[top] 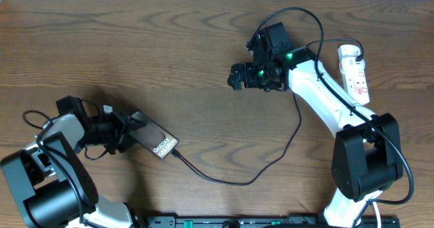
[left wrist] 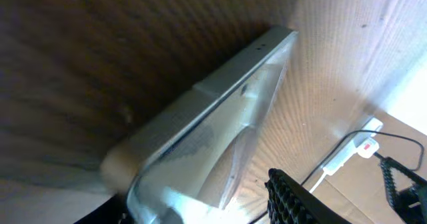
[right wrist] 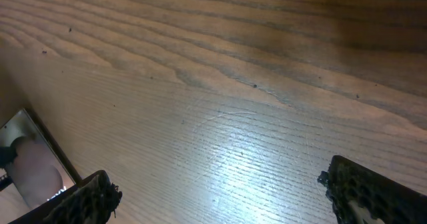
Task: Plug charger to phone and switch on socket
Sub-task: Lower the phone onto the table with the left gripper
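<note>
Jaws of my right gripper (top: 236, 77) stand wide apart and empty, while my left gripper (top: 124, 131) sits at one end of the phone (top: 157, 141), grip impossible to tell, the charger (top: 234, 183) reaching its other end and the socket (top: 355, 72) lying far right.

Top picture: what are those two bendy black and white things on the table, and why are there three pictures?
They are two robot arms, each ending in a two-finger gripper. The top picture looks down from above. The other two come from small cameras on each wrist. On the wooden table lie a phone, a thin black charger cable reaching its end, and a white power strip. The left gripper sits at the phone; I can't tell if it grips. The right gripper is open, holding nothing.
</note>
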Motion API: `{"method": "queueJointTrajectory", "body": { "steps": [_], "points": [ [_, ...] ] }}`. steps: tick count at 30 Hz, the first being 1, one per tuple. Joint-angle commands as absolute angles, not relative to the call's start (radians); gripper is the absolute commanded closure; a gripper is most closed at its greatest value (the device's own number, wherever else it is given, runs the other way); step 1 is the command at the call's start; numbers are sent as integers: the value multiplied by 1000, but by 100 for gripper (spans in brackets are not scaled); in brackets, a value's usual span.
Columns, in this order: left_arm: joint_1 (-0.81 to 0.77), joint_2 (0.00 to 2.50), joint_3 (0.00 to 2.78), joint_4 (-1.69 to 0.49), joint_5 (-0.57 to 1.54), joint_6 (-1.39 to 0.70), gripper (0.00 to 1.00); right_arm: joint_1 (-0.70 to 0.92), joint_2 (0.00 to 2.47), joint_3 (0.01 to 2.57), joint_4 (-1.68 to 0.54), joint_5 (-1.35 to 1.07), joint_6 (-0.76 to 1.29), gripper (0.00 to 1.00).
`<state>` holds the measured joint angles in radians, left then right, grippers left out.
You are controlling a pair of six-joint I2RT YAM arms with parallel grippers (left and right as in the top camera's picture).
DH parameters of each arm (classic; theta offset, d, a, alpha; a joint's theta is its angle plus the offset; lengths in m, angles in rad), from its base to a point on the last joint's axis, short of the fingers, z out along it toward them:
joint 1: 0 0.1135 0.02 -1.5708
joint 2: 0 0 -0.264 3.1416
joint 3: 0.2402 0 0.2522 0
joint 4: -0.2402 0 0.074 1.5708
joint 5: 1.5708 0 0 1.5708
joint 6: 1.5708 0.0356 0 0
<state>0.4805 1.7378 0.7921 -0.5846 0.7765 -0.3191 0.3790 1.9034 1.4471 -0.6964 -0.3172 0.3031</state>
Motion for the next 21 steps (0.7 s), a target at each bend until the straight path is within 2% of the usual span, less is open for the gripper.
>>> {"method": "queueJointTrajectory", "body": {
  "steps": [1, 12, 21],
  "points": [
    [485, 1803, 735, -594, 363, -319, 46, 381, 1887, 1455, -700, -312, 305, 1],
    [485, 1803, 735, -636, 270, -320, 46, 381, 1887, 1455, -712, -311, 299, 1],
    [486, 1790, 748, -635, 279, -326, 47, 381, 1887, 1455, -727, -289, 299, 1]
  ]
}}
